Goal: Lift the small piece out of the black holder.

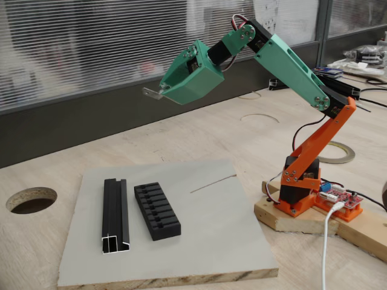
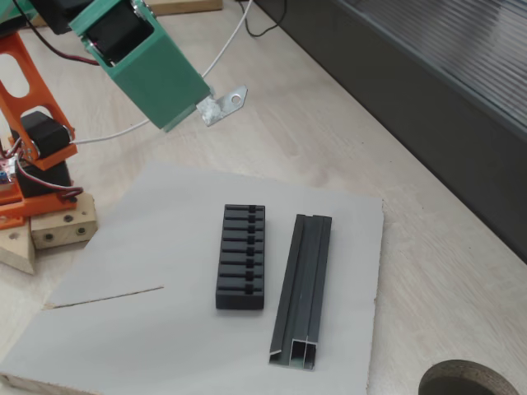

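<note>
The small piece, a grey metal tab with a hole, sticks out of the tip of my green gripper, which is shut on it high in the air. The black holder, a short slotted block, lies on the grey board well below and apart from the gripper. I cannot make out anything standing in its slots.
A long black channel rail lies beside the holder. A thin cut runs into the board from its edge. The orange arm base stands on a wooden block. A round hole is cut in the table.
</note>
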